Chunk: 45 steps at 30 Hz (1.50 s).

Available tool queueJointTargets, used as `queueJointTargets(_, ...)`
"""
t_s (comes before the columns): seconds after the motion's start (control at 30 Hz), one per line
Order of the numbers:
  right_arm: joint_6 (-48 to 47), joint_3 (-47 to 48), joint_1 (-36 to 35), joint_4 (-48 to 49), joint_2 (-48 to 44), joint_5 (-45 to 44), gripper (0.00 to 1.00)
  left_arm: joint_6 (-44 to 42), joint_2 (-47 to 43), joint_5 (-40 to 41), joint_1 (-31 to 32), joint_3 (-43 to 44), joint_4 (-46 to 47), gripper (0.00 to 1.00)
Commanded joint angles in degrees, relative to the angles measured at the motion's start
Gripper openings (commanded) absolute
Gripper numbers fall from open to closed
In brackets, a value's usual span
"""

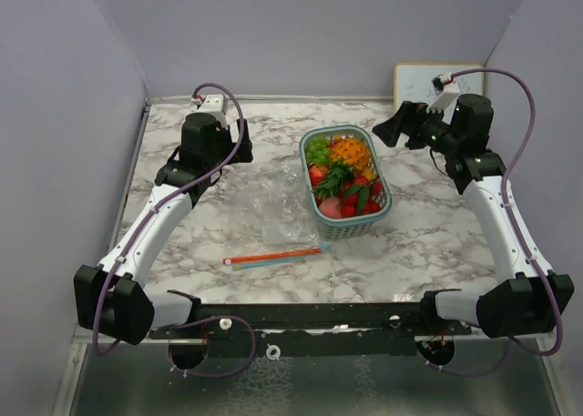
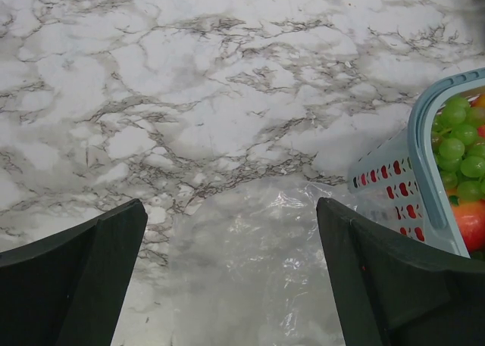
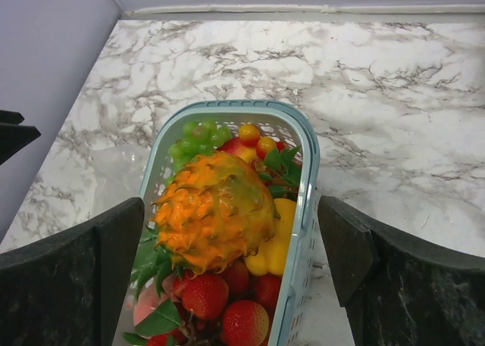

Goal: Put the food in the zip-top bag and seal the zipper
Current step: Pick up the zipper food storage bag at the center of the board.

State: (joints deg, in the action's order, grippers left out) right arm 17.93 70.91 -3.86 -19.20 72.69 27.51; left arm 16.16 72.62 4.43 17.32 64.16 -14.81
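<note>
my left pincer (image 2: pixel 231 210) and right pincer (image 3: pixel 231 206) gape wide, empty. the glossy toy fruits and vegetables (image 1: pixel 346 175) fill the teal plastic mesh basket (image 1: pixel 352 228), the clear zip-top bag (image 1: pixel 269 207) flat just left of it.

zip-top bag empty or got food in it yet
Empty: the clear zip-top bag lies flat on the marble table with nothing inside; the toy fruits and vegetables sit in the teal basket.

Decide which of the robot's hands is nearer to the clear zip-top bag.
Left. The left hand hovers open at the bag's far edge. The right hand is open over the teal basket of food, off to the bag's right.
</note>
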Motion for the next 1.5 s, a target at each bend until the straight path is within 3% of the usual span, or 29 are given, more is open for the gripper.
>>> queueJointTargets(0.0,0.3,-0.4,-0.2,1.9,-1.7,-3.0,0.99,0.0,-1.6,2.1,0.0,-0.3,-0.3,0.99)
queueJointTargets(0.5,-0.2,-1.6,-0.2,3.1,-1.7,-3.1,0.99,0.1,-0.9,2.0,-0.1,-0.2,-0.8,0.99)
queueJointTargets(0.73,-1.7,0.8,-0.6,1.0,3.6,1.8,0.99,0.8,-1.2,1.3,-0.1,-1.2,-1.0,0.99)
queueJointTargets(1.07,-6.5,9.6,-15.1,-8.7,3.9,-14.7,0.96,2.4,-1.6,0.4,-0.1,-3.8,-0.6,0.99)
queueJointTargets(1.47,-6.9,6.7,-32.1,-10.7,-0.7,-17.3,0.93,12.8,-8.6,0.4,-0.1,-15.6,1.8,0.99)
